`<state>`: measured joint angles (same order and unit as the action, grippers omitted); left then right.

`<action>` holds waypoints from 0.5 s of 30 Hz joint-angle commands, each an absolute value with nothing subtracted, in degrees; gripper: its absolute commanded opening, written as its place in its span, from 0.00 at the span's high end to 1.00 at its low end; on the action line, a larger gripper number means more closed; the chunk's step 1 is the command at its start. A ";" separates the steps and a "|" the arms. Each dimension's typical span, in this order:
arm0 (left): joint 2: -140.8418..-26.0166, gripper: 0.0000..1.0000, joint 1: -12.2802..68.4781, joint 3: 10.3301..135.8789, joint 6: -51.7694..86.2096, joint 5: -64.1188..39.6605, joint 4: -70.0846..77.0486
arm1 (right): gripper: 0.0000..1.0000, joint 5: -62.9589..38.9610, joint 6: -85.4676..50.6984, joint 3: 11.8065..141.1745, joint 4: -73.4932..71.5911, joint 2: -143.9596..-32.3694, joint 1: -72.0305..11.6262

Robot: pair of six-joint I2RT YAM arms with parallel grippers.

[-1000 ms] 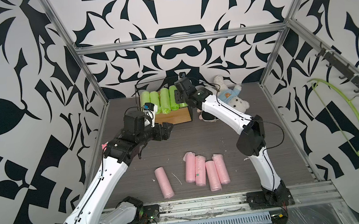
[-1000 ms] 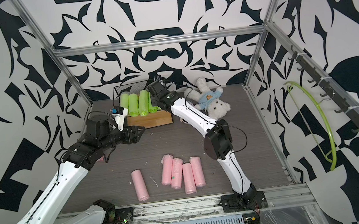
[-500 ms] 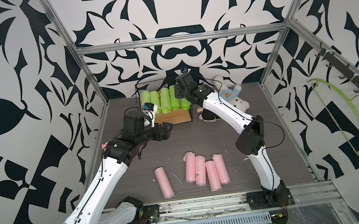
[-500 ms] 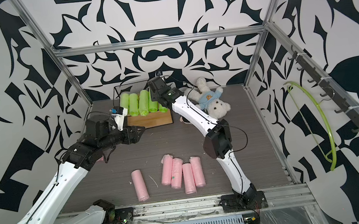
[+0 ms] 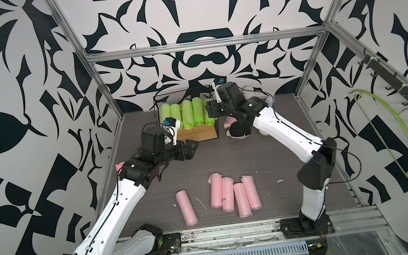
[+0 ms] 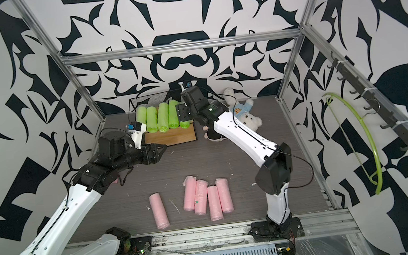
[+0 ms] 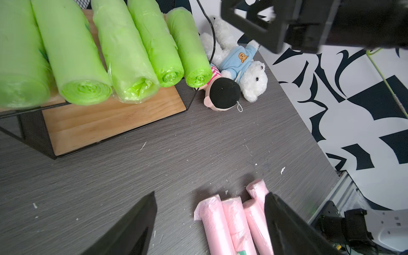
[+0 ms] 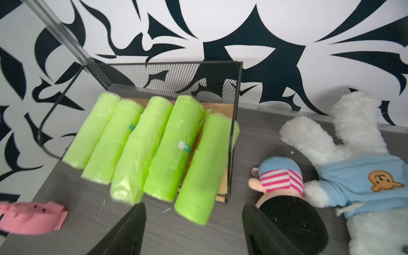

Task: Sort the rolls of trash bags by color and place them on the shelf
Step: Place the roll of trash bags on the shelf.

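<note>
Right wrist view: your right gripper (image 8: pixel 194 206) has drawn back from the shelf (image 8: pixel 176 75). A second ago it was down on the near end of the green row. Now its jaws stand well apart with nothing between them, and they touch nothing. Your left arm has not shifted.

Count five green rolls (image 8: pixel 154 143) lying side by side on the shelf's top board. The fifth roll (image 8: pixel 205 167) is at the end nearest the two plush toys (image 8: pixel 331 176), pressed against the wire frame there. Five pink rolls (image 5: pixel 234 195) lie on the table (image 5: pixel 227 157) in both top views: four bunched together and a lone one (image 5: pixel 186 208) just apart.

Your left gripper (image 5: pixel 194 146) hangs over bare table in front of the shelf, jaws wide and empty.
</note>
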<state>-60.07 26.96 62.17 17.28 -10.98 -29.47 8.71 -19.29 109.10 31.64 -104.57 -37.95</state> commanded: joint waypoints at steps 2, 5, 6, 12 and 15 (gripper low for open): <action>-60.08 0.16 26.82 61.26 17.75 -11.95 -28.39 | 0.27 1.90 -19.06 99.57 25.77 -99.58 -37.68; -60.51 0.16 26.89 61.18 17.75 -11.89 -28.39 | 0.29 0.00 -20.42 96.45 24.11 -99.74 -37.70; -60.61 0.16 26.82 61.18 17.82 -11.89 -28.39 | 0.29 -0.07 -20.79 96.25 23.72 -100.24 -37.70; -60.55 0.16 26.89 61.08 18.10 -11.85 -28.40 | 0.30 1.11 -23.49 96.45 20.59 -103.62 -37.62; -60.39 0.16 26.82 61.28 18.02 -11.77 -28.56 | 0.30 1.59 -23.82 97.69 20.04 -105.71 -37.53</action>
<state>-60.51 26.96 61.76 18.02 -11.00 -29.39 1.21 -22.39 95.98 23.83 -106.37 -37.82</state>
